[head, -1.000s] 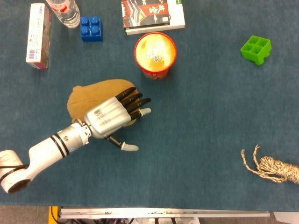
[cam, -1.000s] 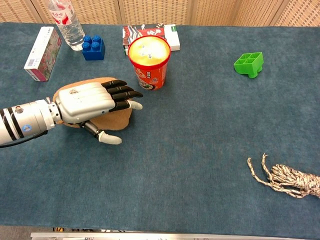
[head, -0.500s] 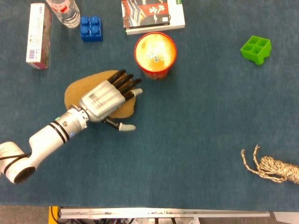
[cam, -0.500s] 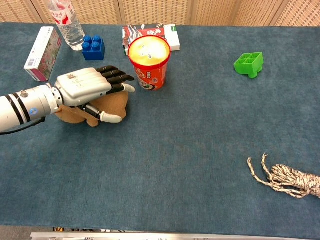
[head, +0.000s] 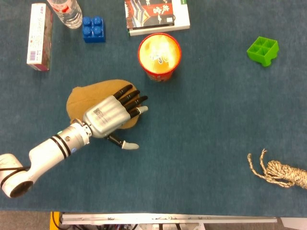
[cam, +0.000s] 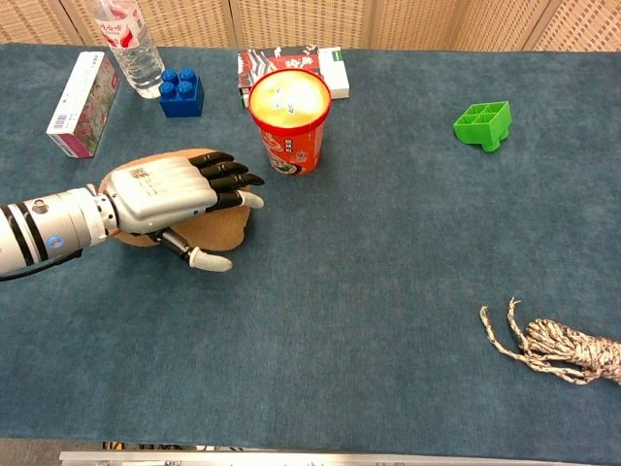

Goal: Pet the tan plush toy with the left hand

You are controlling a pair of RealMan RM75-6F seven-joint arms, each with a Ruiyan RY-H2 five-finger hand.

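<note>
The tan plush toy (head: 88,95) (cam: 225,224) lies flat on the blue table at the left, just short of the red cup. My left hand (head: 110,115) (cam: 167,194) lies palm down over the toy's right half, fingers (head: 132,99) stretched out flat toward the cup and the thumb (head: 125,144) spread to the near side. It holds nothing. The palm presses on the plush. My right hand is in neither view.
A red noodle cup (head: 159,56) stands just beyond the fingertips. Farther back are a blue brick (head: 93,28), a water bottle (head: 66,11), a pink box (head: 39,36) and a book (head: 157,15). A green block (head: 263,50) and a rope (head: 280,172) lie at the right.
The left hand slid back over the toy, away from the cup and toward the near side, after reaching forward half a second ago. The toy shifted slightly with it.
</note>
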